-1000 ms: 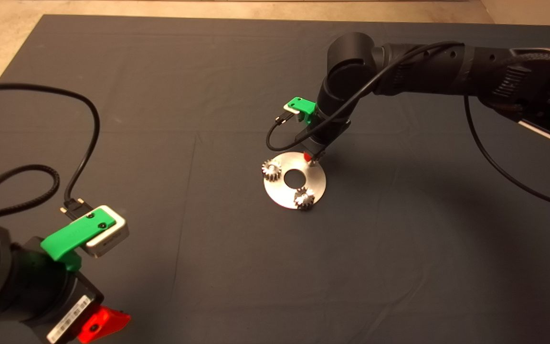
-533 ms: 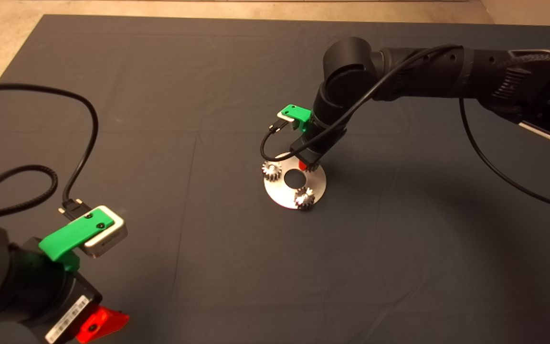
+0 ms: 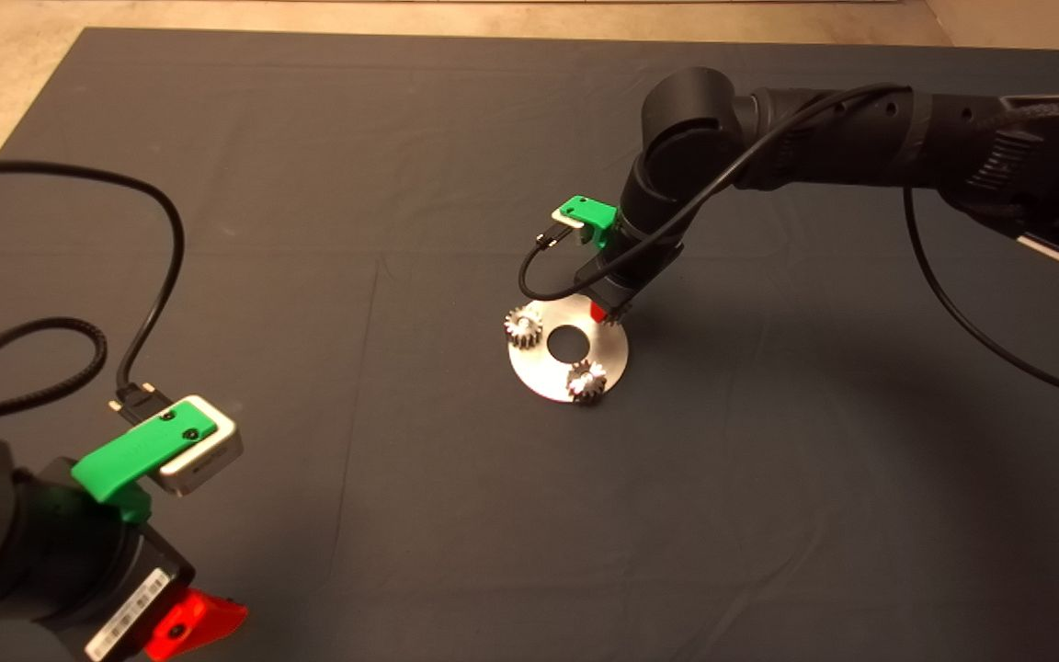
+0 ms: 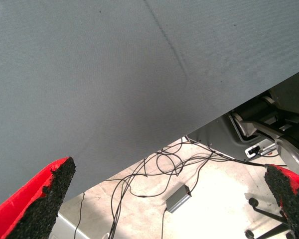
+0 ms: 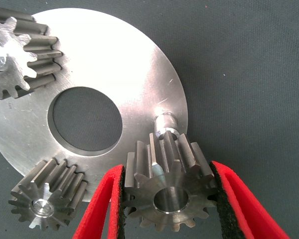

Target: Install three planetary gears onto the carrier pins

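The shiny round disc [image 3: 543, 375] lies mid-mat. Two planetary gears [image 3: 523, 327] [image 3: 586, 381] sit on carrier pins at its left rim and near rim. In the right wrist view they show as one gear [image 5: 17, 55] and another [image 5: 47, 201] on the disc [image 5: 114, 59]. My right gripper [image 3: 605, 313] hangs over the disc's far right part, shut on a third gear [image 5: 169, 194]. The gear is held just beside the bare carrier pin [image 5: 164, 123], its hole off the pin. My left gripper [image 3: 194, 625] is parked at the lower left, open [image 4: 164, 199] and empty.
A black cable [image 3: 157, 276] loops over the mat from the left arm. Past the mat's edge the left wrist view shows floor with loose cables [image 4: 159, 169] and a small grey box [image 4: 178, 198].
My right gripper moved slightly left, then slightly back right, staying over the disc's far right rim, keeping hold of the gear. The left arm has barely moved.
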Tool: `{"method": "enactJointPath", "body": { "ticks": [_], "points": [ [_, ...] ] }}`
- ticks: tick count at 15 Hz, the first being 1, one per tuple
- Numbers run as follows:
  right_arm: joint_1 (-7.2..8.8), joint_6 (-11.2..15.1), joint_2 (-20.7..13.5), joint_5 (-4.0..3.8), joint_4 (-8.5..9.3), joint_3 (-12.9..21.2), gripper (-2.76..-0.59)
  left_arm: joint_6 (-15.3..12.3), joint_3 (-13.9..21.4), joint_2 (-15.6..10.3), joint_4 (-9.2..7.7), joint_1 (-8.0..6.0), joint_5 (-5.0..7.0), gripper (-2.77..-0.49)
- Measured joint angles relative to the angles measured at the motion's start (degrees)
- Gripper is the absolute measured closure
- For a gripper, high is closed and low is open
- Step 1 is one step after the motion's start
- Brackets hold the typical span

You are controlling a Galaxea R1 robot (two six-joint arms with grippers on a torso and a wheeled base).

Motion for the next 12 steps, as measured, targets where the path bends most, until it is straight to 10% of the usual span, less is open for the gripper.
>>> {"method": "enactJointPath", "body": {
  "ticks": [12],
  "points": [
    [-0.05,-0.4,0.8,0.18,0.0,-2.1,-0.94,0.0,0.0,-0.3,-0.21,0.0,-0.88,-2.77]
  ]
}}
